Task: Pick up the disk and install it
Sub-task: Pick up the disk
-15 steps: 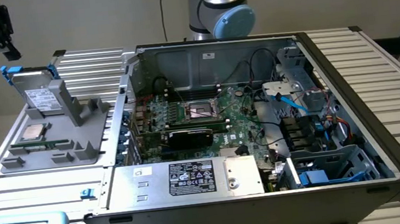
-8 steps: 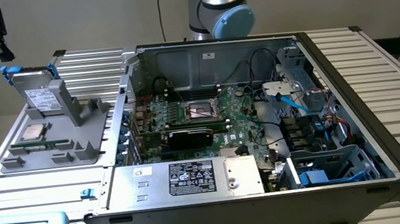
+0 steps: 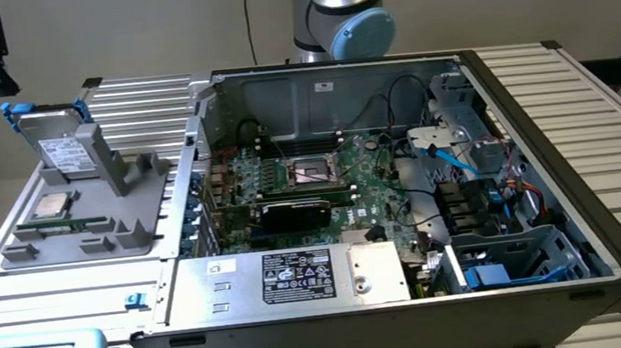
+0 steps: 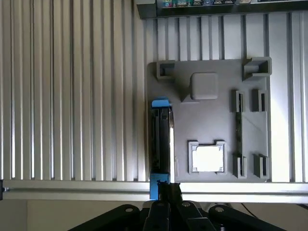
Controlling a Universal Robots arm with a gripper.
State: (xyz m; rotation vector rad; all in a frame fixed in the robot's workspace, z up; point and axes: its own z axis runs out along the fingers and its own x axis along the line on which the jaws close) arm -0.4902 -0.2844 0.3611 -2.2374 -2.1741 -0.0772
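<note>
Gripper [image 4: 168, 192], fingers together and empty, above upright disk [image 3: 57, 140] in grey fixture [image 3: 137, 209]; grasp wants centring across thin edge.

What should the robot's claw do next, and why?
Probably open its fingers. The gripper is shut and hangs in the air above the disk, not touching it. The disk stands upright in the grey holder, so shut fingers could not fit around it.

My black end effector [image 4: 166, 192] was matte. The flat silver-grey metal disk [image 3: 61, 147] had blue tabs and a white label. The ribbed counter [image 3: 578, 114] was silver.
</note>
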